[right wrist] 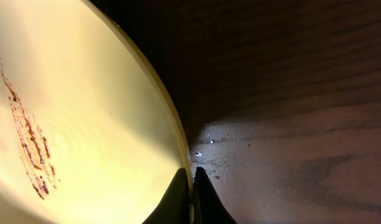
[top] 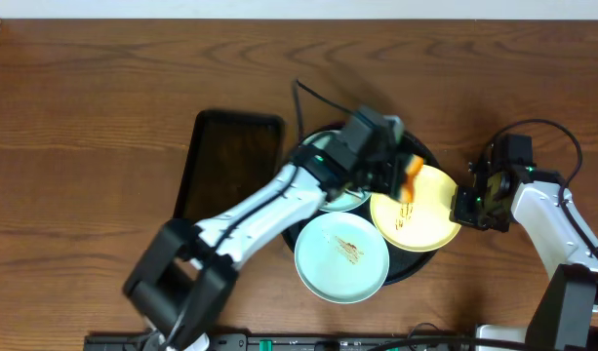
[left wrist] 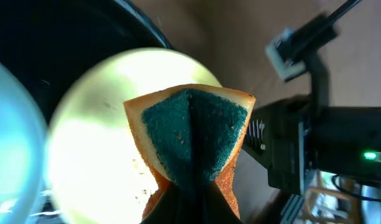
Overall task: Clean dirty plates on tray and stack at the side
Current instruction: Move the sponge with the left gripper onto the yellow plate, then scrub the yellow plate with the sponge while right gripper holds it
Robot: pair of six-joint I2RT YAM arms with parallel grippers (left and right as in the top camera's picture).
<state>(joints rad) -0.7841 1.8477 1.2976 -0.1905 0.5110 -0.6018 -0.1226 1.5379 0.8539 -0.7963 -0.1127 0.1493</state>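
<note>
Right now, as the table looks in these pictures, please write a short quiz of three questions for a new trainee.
1. True or false: the right gripper is closed on the rim of the yellow plate.
2. What does the left gripper hold? A) a sponge B) a cup C) nothing
3. Fill in the colour: the fully visible green plate carries thin ___ smears.

Key: 1 true; 2 A; 3 brown.

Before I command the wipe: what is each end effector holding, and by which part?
Left end effector pinches the sponge at its near edge, folding it. Right end effector clamps the yellow plate by its rim.
</note>
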